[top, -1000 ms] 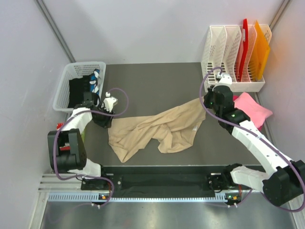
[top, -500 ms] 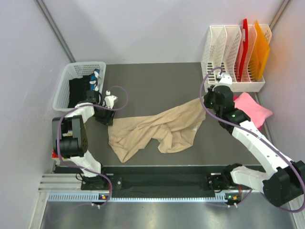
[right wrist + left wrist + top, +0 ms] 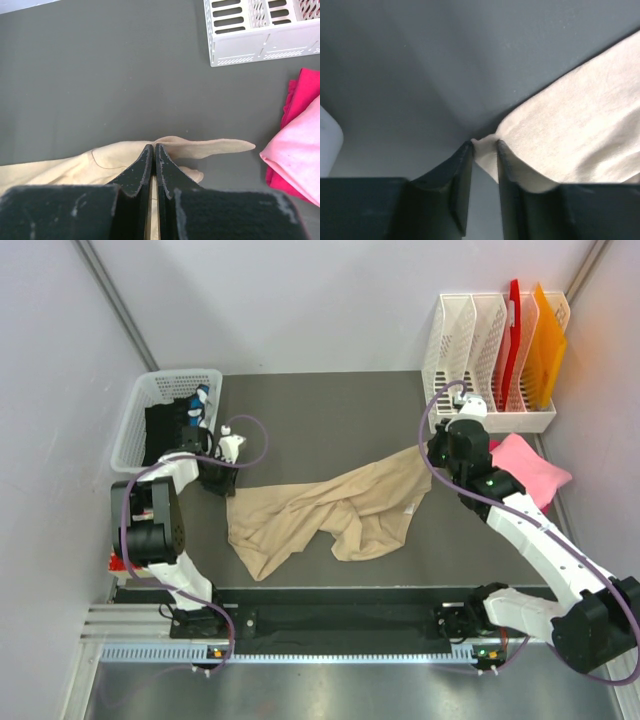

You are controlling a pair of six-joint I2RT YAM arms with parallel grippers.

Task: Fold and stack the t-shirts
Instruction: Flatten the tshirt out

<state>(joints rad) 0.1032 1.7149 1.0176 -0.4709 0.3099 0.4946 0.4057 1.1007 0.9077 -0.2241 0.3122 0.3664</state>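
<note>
- The work surface was a dark grey table (image 3: 330, 410), matte and flat, boxed in by pale walls (image 3: 330, 300) on three sides, with a black rail (image 3: 330, 625) along the near edge where both arms are bolted.
- A white mesh basket (image 3: 135, 435) sat at the far left with dark clothes (image 3: 160, 430) in it. My left arm reached up just beside it.
- At the far right stood a white slotted rack (image 3: 470, 340) holding a red sheet (image 3: 513, 330) and an orange sheet (image 3: 548, 340) upright.
- The tan t-shirt (image 3: 330, 505) lay crumpled across the middle of the table, drawn out between the two grippers.
- The pink t-shirt (image 3: 530, 465) lay folded by the rack's near right corner. My right arm crossed just in front of it and hid its left edge.
- My left gripper (image 3: 484, 146) had its jaws narrowed around the tan tee's left corner. The wrist view was too close for me to say whether they had truly bitten.
- My right gripper (image 3: 153, 146) was clenched tight on the tan tee's far right edge, one flap of cloth poking out to the right.
</note>
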